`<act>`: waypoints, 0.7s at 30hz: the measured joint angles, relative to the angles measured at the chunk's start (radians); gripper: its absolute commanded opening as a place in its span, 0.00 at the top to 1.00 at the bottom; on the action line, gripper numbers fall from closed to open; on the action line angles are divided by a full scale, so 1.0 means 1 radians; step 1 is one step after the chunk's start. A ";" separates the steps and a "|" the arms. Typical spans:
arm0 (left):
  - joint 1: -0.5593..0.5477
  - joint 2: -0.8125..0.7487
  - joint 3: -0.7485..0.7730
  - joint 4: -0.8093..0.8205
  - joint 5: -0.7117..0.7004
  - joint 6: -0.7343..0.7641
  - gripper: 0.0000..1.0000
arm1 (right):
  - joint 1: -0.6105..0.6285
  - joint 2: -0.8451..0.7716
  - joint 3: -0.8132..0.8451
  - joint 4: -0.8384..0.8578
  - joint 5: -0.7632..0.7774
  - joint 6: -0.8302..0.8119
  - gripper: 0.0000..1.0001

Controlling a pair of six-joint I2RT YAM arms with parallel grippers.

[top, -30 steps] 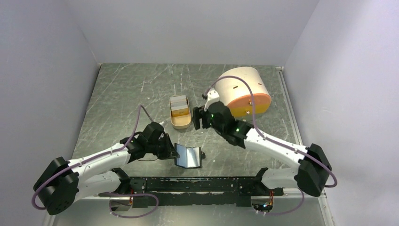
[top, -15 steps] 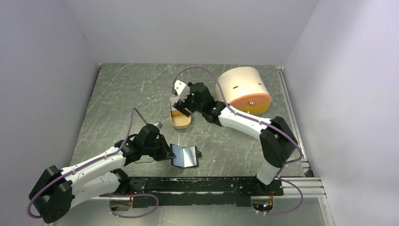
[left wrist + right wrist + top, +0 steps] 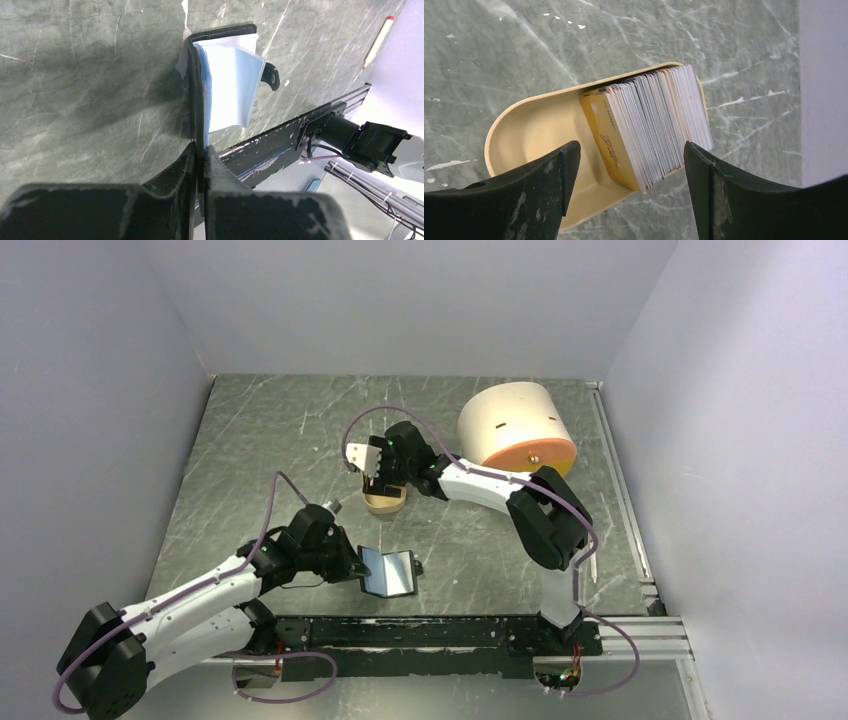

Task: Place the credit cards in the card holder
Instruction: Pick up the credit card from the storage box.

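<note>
The credit cards [image 3: 651, 125] stand on edge as a tight stack in one end of a tan oval tray [image 3: 534, 130], mostly whitish faces with a yellow-orange one in front. My right gripper [image 3: 630, 150] hangs open just above them, one finger on each side of the stack, touching nothing. In the top view that gripper [image 3: 378, 476] covers the far part of the tray [image 3: 384, 504]. The card holder [image 3: 392, 573] lies open near the front, black outside and blue-grey inside [image 3: 227, 85]. My left gripper [image 3: 201, 150] is shut on its black left flap.
A big cream-and-orange cylinder [image 3: 515, 430] lies on its side at the back right, close to the right arm. A black rail [image 3: 430, 632] runs along the near edge. A thin white stick with a red tip [image 3: 378, 40] lies at the table's right side.
The right arm has swung left from beside the tray to directly over it and the cards. The left arm has drawn the card holder slightly left.
</note>
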 measured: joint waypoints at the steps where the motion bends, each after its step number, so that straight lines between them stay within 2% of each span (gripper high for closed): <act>1: 0.000 0.000 0.000 0.000 0.000 0.000 0.91 | -0.001 0.014 0.010 -0.009 -0.008 -0.018 0.22; 7: 0.000 0.000 0.000 0.000 0.000 0.005 0.91 | -0.005 0.061 0.026 0.000 -0.002 -0.079 0.19; 10: 0.000 -0.001 0.000 0.000 0.000 0.008 0.91 | -0.005 0.061 -0.002 0.061 0.021 -0.107 0.18; 13: 0.001 -0.010 0.000 0.000 0.000 0.008 0.91 | -0.006 0.062 -0.019 0.085 0.040 -0.128 0.12; 21: 0.001 -0.028 -0.011 0.002 0.001 0.008 0.91 | -0.006 0.070 -0.028 0.166 0.068 -0.155 0.12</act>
